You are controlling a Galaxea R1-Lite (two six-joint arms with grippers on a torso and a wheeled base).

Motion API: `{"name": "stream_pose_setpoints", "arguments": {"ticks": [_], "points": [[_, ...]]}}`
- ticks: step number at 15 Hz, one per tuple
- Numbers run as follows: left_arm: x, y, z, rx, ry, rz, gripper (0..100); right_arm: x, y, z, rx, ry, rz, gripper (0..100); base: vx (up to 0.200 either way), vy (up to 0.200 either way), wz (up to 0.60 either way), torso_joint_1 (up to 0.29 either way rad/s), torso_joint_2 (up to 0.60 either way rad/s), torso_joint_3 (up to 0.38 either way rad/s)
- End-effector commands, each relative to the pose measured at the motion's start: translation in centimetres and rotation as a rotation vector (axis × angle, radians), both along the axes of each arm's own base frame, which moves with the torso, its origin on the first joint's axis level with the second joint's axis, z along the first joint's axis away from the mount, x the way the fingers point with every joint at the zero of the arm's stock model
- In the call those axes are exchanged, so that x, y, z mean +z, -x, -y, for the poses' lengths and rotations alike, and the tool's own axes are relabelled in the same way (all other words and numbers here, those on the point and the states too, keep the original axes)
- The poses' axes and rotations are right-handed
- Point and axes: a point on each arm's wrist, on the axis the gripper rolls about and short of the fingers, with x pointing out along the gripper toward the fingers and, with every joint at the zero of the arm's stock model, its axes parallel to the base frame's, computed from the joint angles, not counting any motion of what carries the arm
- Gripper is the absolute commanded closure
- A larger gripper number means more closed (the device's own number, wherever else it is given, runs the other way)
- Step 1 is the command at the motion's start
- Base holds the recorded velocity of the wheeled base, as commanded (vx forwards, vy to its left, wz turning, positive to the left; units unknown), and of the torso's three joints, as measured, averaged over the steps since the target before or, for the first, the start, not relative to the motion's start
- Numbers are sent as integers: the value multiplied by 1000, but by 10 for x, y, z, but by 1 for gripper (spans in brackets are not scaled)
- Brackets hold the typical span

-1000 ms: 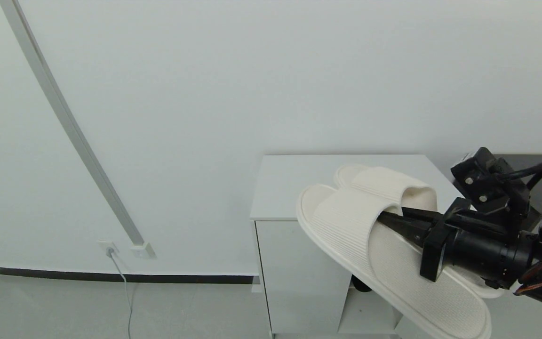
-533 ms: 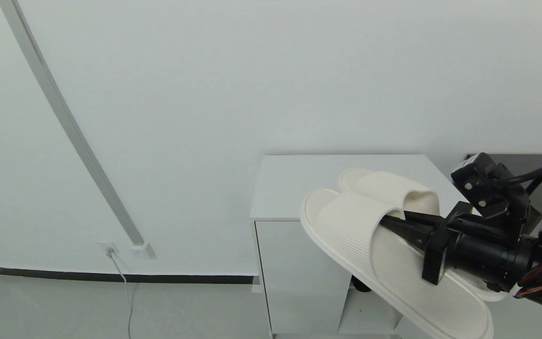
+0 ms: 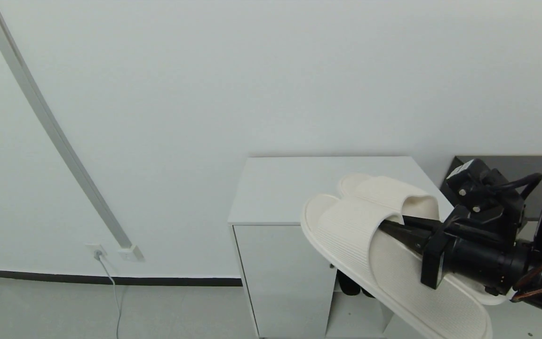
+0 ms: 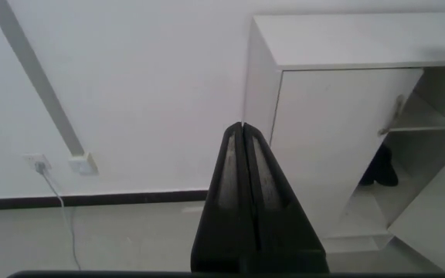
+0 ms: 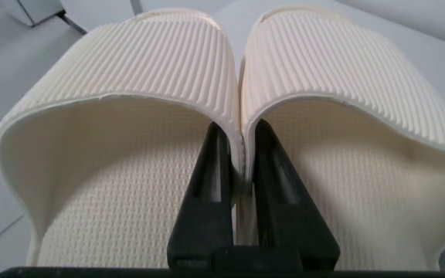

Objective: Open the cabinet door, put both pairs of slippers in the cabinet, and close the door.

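Clamps the white slippers (image 3: pixel 365 226) by their inner edges in the right hand (image 5: pixel 240 139), raised before the cabinet (image 3: pixel 290 188). Holds the left hand (image 4: pixel 243 139) pressed closed, empty. Faces further right than a second ago, squaring up to the open compartment (image 3: pixel 353 311) housing a dark pair (image 3: pixel 346 285).

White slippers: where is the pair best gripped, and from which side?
Pinch the white slippers at the touching inner edges of their straps, coming from the open heel end: together those edges form one thin ridge, as the right gripper holds them.
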Motion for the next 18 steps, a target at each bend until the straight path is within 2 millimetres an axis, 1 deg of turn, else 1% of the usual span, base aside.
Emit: {"name": "stream_pose_setpoints", "arguments": {"ticks": [1, 5, 8, 13, 15, 18], "points": [[0, 0, 0, 0, -1, 1, 100, -3, 0, 0, 2, 7, -9, 100, 0, -200, 0, -2, 2, 2], [0, 0, 0, 0, -3, 1, 100, -8, 1, 0, 9, 38, -6, 100, 0, -200, 0, 2, 2, 1], [0, 0, 0, 0, -1, 1, 100, -10, 4, 0, 54, 36, -15, 100, 0, -200, 0, 2, 2, 2], [0, 0, 0, 0, -1, 1, 100, -16, 8, -3, 76, 54, -27, 100, 0, 0, 0, 0, 0, 0], [0, 0, 0, 0, -1, 1, 100, -19, 10, -2, 94, 106, 5, 100, 0, 0, 0, 0, 0, 0], [0, 0, 0, 0, -1, 1, 100, -23, 13, -4, 111, 123, 6, 100, 0, 0, 0, 0, 0, 0]]}}
